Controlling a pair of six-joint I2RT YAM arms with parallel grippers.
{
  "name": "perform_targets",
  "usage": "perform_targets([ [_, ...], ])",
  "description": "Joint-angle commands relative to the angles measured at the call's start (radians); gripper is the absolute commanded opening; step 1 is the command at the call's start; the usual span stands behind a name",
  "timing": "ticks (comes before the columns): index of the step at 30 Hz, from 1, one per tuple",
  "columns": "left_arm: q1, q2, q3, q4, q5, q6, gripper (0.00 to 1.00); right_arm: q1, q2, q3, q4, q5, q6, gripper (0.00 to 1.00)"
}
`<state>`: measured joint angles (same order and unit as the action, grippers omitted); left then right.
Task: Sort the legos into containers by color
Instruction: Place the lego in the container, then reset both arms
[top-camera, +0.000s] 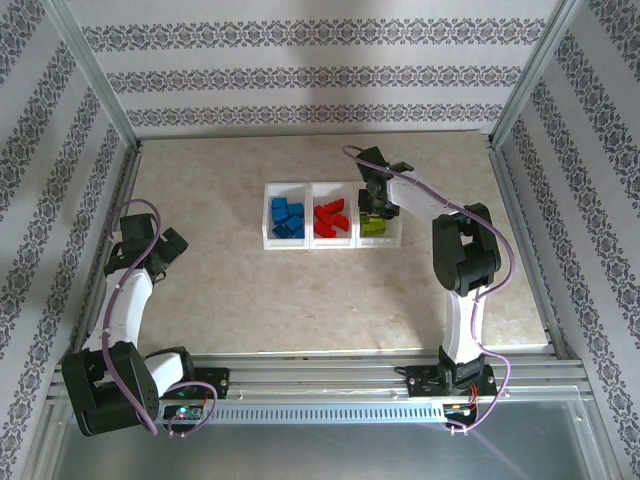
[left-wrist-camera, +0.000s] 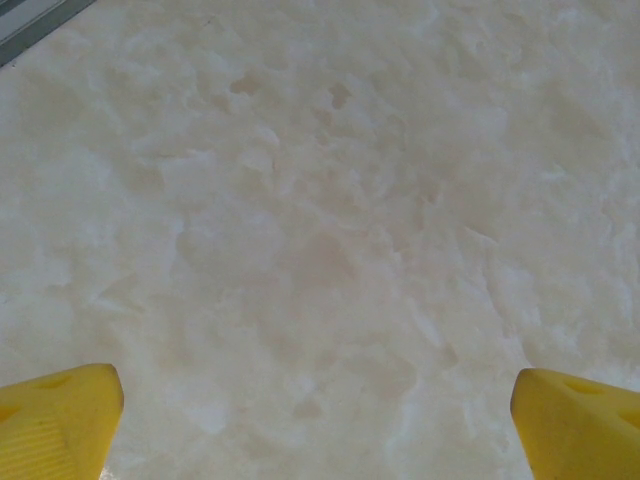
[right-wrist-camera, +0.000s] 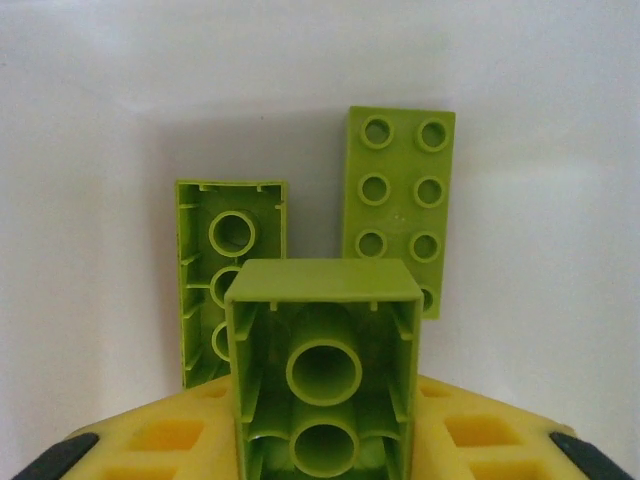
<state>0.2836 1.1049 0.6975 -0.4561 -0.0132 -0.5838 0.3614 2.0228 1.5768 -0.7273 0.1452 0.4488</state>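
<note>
I see the table with the tray toward the far side, blue legos in its left bin and red legos in the middle one. My left gripper hangs wide open over bare tabletop at the left, touching nothing. My right gripper reaches into the right bin, jaws at a lime brick, with two more lime bricks lying beyond it.

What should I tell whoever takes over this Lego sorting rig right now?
Left gripper: jaws open over bare table, holding nothing.
Right gripper: over the green bin, green brick at its jaws; gripped or released, can't tell.
Blue legos in left bin, red legos in middle bin, two other green legos lying in the green bin.
Done: every brick in view is at its colour's bin.
Left: see that brick dropped, retract.
</note>
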Motion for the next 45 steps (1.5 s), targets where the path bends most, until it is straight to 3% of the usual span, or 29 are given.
perform_targets([
  [1,0.012,0.007,-0.013,0.018,0.005,0.013,1.00,-0.015,0.004,0.038,-0.010,0.000,-0.017,0.41],
  [4,0.012,0.003,-0.012,0.016,0.007,0.012,1.00,-0.016,-0.006,0.043,-0.012,0.003,-0.022,0.47],
  [12,0.012,-0.002,-0.006,0.014,0.012,0.013,1.00,-0.014,-0.061,0.035,-0.014,0.007,-0.039,0.50],
  [21,0.012,-0.018,-0.001,0.003,0.010,0.021,1.00,-0.001,-0.222,-0.057,0.005,0.032,-0.039,0.57],
  [34,0.012,-0.059,-0.016,0.005,0.022,0.040,1.00,-0.008,-0.616,-0.409,0.112,0.147,-0.015,0.78],
  [45,0.012,-0.112,-0.041,0.038,0.047,0.045,1.00,-0.095,-0.891,-0.673,0.211,0.221,0.004,0.98],
])
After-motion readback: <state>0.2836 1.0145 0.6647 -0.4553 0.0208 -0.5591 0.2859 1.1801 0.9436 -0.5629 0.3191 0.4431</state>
